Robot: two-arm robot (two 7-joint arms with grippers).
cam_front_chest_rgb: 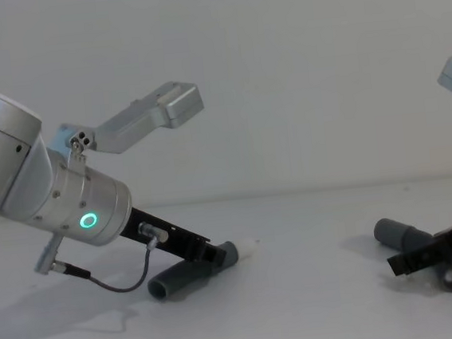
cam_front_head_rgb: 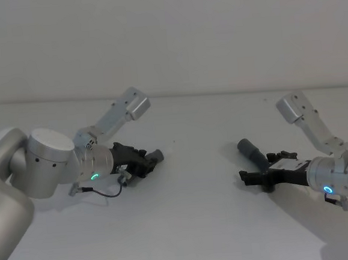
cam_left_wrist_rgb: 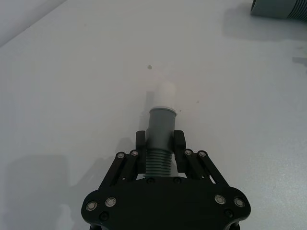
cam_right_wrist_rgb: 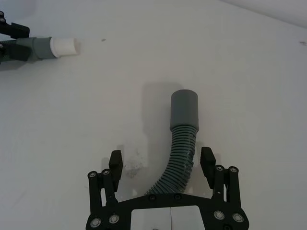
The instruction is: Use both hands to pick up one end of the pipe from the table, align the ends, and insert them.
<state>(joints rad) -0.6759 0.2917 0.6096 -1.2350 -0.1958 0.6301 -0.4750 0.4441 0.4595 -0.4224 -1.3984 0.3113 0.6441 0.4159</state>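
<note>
Left gripper point(cam_left_wrist_rgb: 159, 142), angled down low over the table point(cam_left_wrist_rgb: 72, 72): clamped on the ribbed part of the left hose point(cam_left_wrist_rgb: 159, 162) just behind the left cuff point(cam_left_wrist_rgb: 160, 125), whitish tip point(cam_left_wrist_rgb: 164, 95) pointing ahead. Right gripper point(cam_right_wrist_rgb: 161, 157), likewise low and tilted: wide open, fingers point(cam_right_wrist_rgb: 115, 160) either side of the right hose point(cam_right_wrist_rgb: 178, 158) without touching; hose flat on the table, right cuff point(cam_right_wrist_rgb: 184, 109) forward.

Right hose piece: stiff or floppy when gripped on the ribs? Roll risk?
Likely flexes: the right hose piece is ribbed and curved, so its cuff may sag once the open right gripper lifts it. Round, but the bend probably limits rolling on the table.
</note>
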